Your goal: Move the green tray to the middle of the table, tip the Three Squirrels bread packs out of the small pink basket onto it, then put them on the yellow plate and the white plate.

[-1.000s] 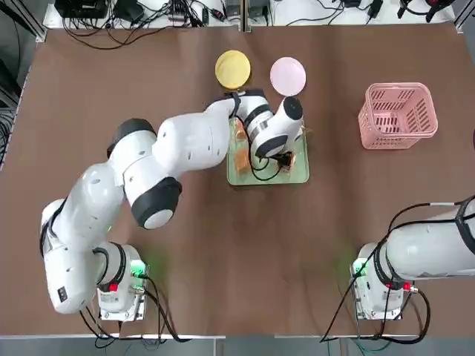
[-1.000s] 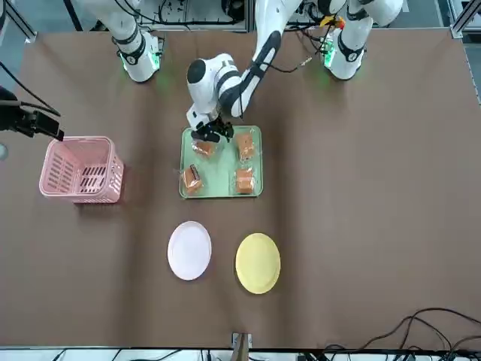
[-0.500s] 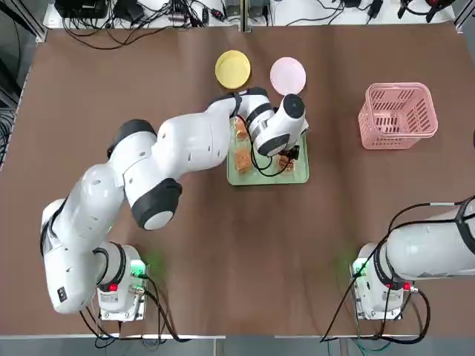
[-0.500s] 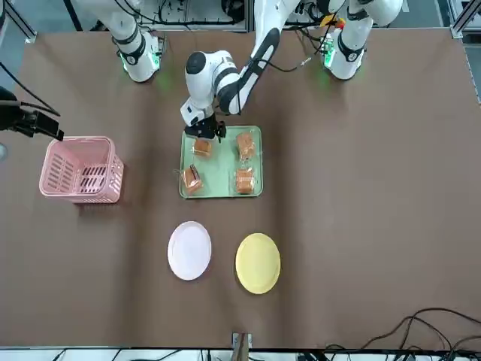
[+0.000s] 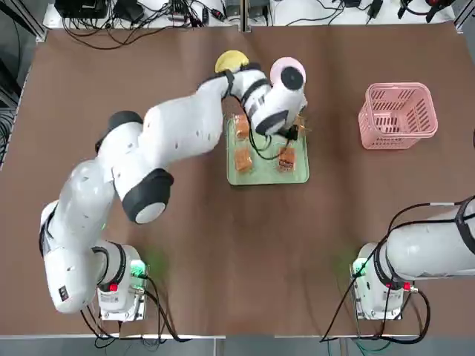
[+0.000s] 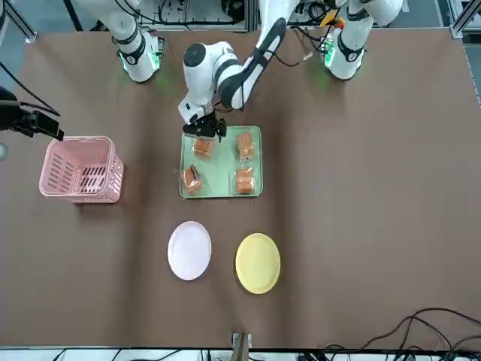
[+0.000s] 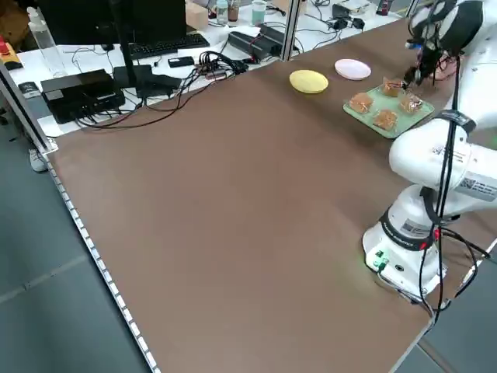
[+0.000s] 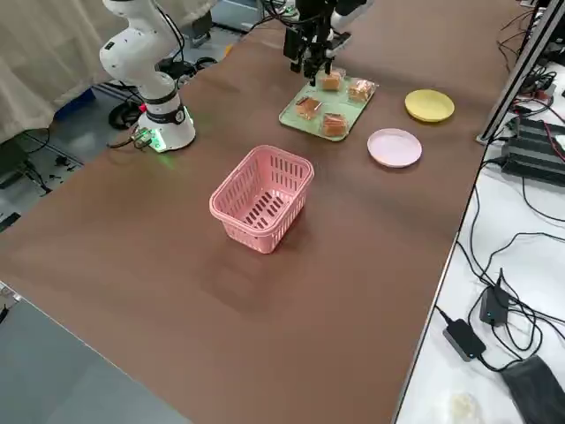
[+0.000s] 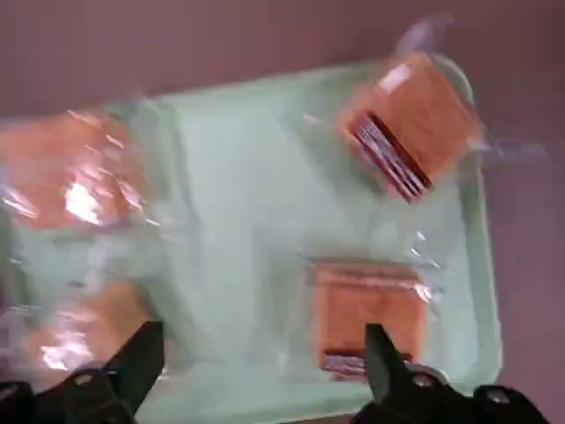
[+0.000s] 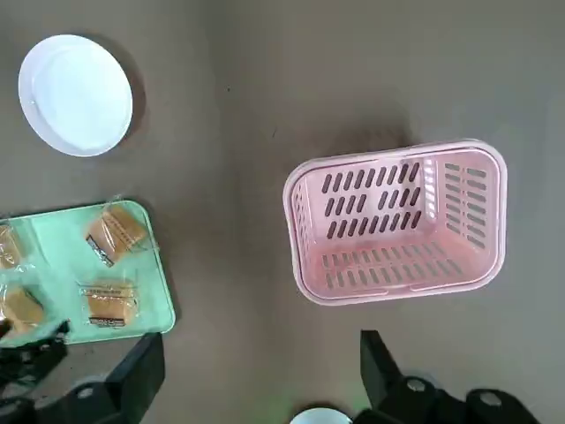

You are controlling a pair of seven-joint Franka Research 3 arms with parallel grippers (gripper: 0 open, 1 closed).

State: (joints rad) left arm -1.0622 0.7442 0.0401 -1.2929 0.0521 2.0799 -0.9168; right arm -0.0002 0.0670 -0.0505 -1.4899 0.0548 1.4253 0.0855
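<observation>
Four Three Squirrels bread packs [image 6: 220, 162] lie on the green tray [image 6: 220, 167], which sits near the middle of the table [image 6: 376, 188], so as I read it the first two stages are done: tray placed, basket tipped out. The small pink basket [image 6: 79, 170] stands upright and empty off toward the robot's right side, well apart from the tray. What is left is the whole last stage, since both the yellow plate [image 6: 258, 262] and the white plate [image 6: 189, 250] are bare; they sit side by side just beyond the tray's far edge, the white one nearer the basket's side. The left hand [image 6: 204, 129] hovers over the tray's near edge on the robot's right side, above one pack, with its fingers spread wide and nothing between them; its wrist view shows all four packs below, none gripped. The right hand [image 10: 256, 375] is parked high over the table's right portion, also wide open and empty, looking down on the basket. Nothing blocks the short way from tray to plates. Beyond the table's far edge I see cables [image 5: 133, 26] and black equipment, well clear of the work. The crinkly clear wrappers may slip or catch in the fingers, I would guess.
</observation>
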